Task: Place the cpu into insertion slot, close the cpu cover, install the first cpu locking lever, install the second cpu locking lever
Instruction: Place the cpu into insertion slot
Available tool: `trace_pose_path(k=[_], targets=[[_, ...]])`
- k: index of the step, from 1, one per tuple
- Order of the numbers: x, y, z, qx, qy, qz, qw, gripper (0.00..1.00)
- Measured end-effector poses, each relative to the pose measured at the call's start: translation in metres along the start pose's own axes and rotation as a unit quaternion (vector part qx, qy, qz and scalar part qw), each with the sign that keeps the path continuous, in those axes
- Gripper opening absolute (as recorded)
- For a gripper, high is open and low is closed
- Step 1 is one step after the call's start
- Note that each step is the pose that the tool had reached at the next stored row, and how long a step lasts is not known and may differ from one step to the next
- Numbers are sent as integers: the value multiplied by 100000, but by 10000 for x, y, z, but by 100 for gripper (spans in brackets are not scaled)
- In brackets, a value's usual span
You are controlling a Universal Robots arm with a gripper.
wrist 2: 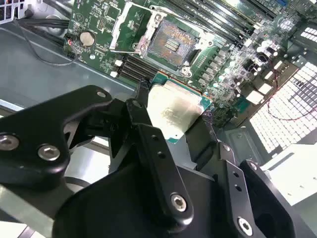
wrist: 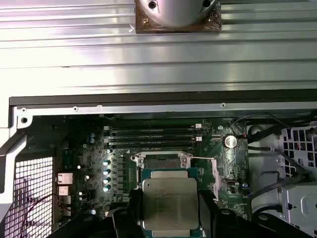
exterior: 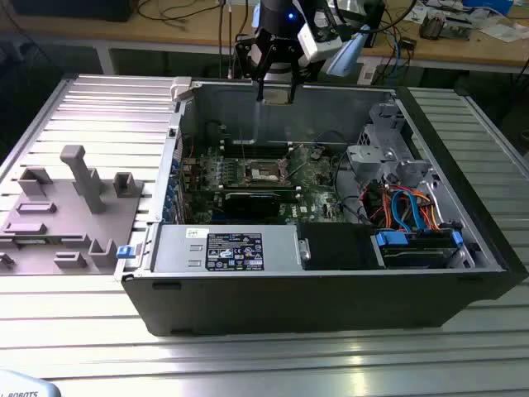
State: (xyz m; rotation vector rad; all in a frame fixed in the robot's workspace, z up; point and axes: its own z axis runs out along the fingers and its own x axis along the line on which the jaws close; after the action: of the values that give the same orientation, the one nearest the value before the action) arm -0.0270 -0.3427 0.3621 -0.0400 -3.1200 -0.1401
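We see the black jaws clamped on the cpu (wrist 2: 174, 110), their fingers (wrist 2: 153, 148) pressed against two opposite edges of the chip, its silver-grey metal top turned toward the wrist cameras. The chip is held in the air, clear of the board. Just beyond the jaws lies the insertion slot (wrist 2: 171, 43), a dark square socket with a silvery rim. It is uncovered, and its fine gold contacts show. In the first wrist view the held chip hides the nearer part of that slot. Beside the slot, the cpu cover (wrist 2: 120, 27), a thin silvery frame, stands swung up off the socket. Farther from the jaws than the slot run long black memory slots (wrist: 153, 135). Off to one side of them a round silver coin battery (wrist: 229, 141) sits on the green circuit board (wrist 2: 101, 17). In the exterior view the arm (exterior: 285, 25) holds the jaws above the far wall of an open computer case (exterior: 314, 289), with the board lying well below the jaws inside it. The case rests on a ribbed metal worktop (exterior: 248, 364). A grey plastic fixture (exterior: 78, 207) sits on the worktop well away from the jaws, toward the exterior view's left.
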Motion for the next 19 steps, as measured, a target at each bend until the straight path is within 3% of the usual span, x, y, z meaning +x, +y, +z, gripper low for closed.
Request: trace_pose_path(k=[19], targets=[[27,-6,55,2,1,-3,100000,55]])
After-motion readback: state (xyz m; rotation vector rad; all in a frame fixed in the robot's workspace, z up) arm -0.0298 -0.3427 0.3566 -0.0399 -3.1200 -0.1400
